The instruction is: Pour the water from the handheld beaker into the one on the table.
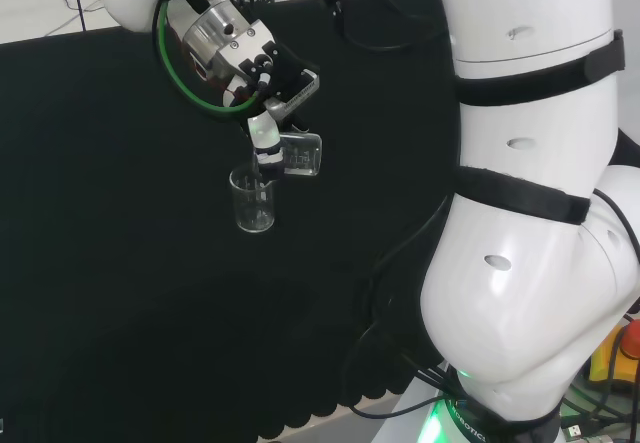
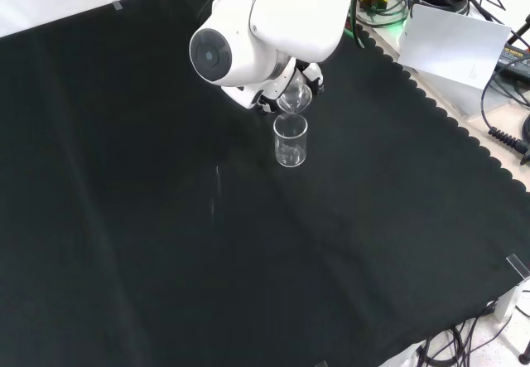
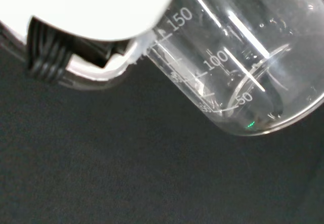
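1. Head view: the black and white robot hand [image 1: 268,113] is curling its fingers round a small clear glass beaker [image 1: 301,154], which is lying tipped nearly on its side. Its long axis is running about level across the view, mouth end toward the left and sitting just above the rim of the upright clear glass beaker [image 1: 252,200] standing on the black-clothed desk [image 1: 120,263]. The receiving beaker is lying directly below and slightly left of the hand.

2. Front view: the tilted beaker [image 2: 295,98] is hanging just above the standing beaker [image 2: 290,140], the two rims nearly touching; the arm's white link is covering most of the hand.

3. Wrist view: the held beaker [image 3: 238,67] is slanting across the picture with its base end showing, and I cannot tell how much water is remaining. Judging from this, the pour is depending on keeping the lip over the lower beaker's mouth.
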